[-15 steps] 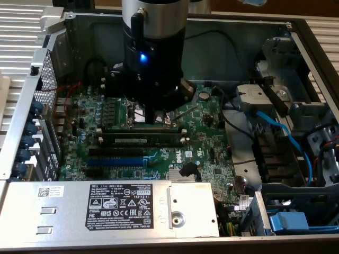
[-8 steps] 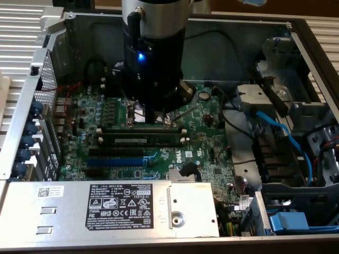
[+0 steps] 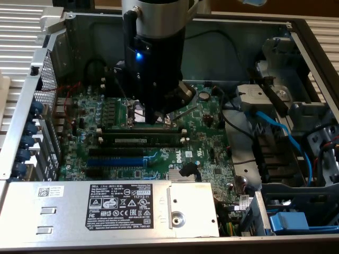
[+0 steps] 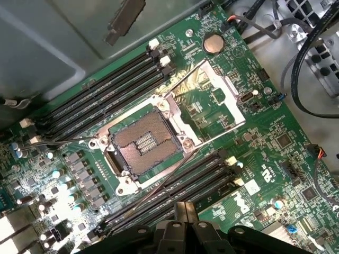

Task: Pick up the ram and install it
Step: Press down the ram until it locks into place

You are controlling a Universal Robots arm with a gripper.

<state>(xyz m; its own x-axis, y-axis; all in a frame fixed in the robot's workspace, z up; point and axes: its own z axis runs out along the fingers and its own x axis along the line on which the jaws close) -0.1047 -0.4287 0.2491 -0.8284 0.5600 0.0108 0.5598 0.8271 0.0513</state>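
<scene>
The black-and-silver cylindrical robot arm (image 3: 156,53) is pointing straight down, a blue light glowing on its wrist, and the black pincer (image 4: 184,211) is showing its fingers pressed together.

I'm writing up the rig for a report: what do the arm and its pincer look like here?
In the exterior view the arm is a thick cylinder, silver at the top and black below, with a small blue light glowing on its black housing and a black cable running down one side. It narrows to a dark pincer. The wrist view shows the pincer as black moulded blocks with a narrow central seam.
</scene>
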